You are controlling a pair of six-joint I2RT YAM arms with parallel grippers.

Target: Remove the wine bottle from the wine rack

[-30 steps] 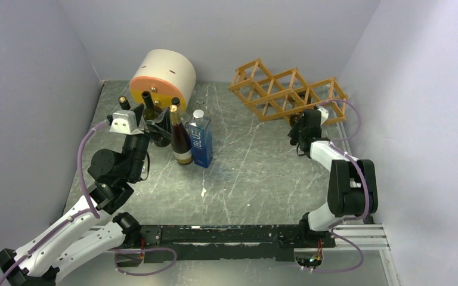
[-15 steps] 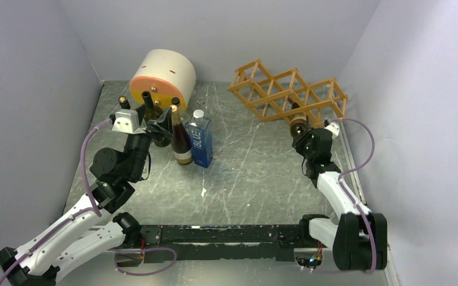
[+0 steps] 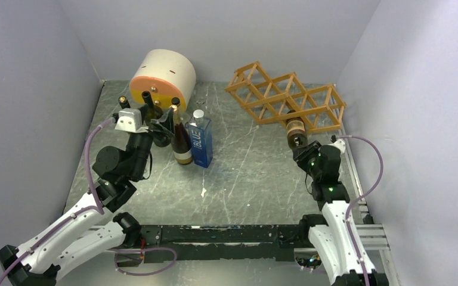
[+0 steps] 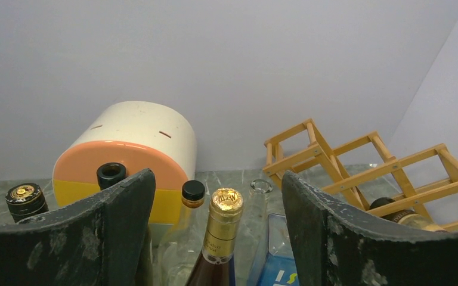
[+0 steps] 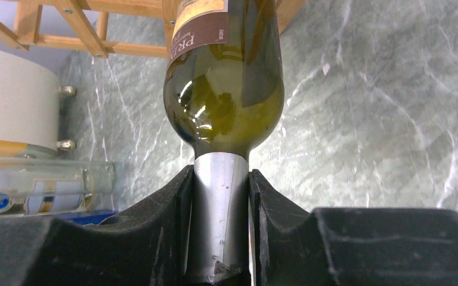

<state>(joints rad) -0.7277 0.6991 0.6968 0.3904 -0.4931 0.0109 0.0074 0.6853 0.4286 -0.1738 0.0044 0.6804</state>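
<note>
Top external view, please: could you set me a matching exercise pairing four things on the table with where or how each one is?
Things:
1. green glass wine bottle
2. orange-tan wooden lattice wine rack
3. blue bottle
4. cream and orange cylinder

Places or states:
A. on its side, back left
B. neck clamped in the right gripper
C. upright beside the standing bottles
D. back right corner

Pairs: 1-B, 2-D, 3-C, 4-A

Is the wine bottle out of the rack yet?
Partly out: the bottle has its base inside the rack; right jaws clamp its neck.
</note>
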